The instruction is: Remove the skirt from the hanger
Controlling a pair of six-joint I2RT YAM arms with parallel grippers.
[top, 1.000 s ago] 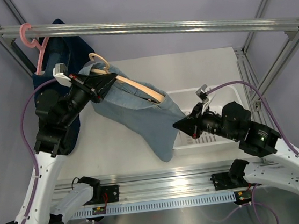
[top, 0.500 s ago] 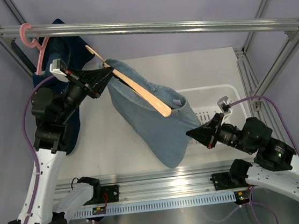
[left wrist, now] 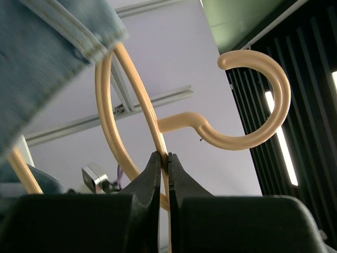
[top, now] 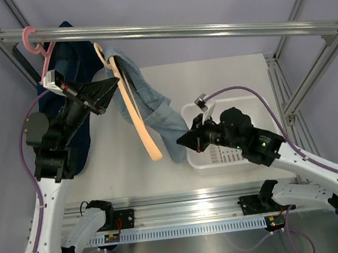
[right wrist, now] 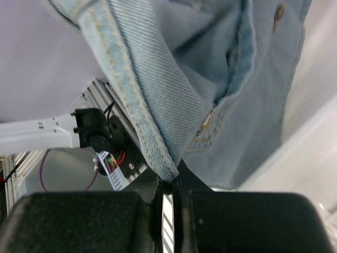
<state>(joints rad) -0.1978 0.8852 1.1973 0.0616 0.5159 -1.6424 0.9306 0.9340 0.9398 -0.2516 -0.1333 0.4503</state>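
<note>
The left pincer (left wrist: 163, 161) is pressed tight on the hanger (top: 137, 118) neck. The right pincer (right wrist: 167, 184) pinches the skirt (top: 154, 107) by a stitched edge. The skirt drapes off the hanger's upper end, above the tabletop (top: 112, 163). The denim looks soft, limp and fairly heavy, so that stitched edge is likely the firmest hold.

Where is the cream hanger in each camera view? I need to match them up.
Top external: the hanger hangs slanted, left of centre, hook uppermost.
Left wrist: the hanger fills the centre, hook to the right, its thin bar pinched in the left end effector.
Right wrist: not in view.
Shared landmark: the denim skirt, at top left in the left wrist view and filling the right wrist view.
</note>
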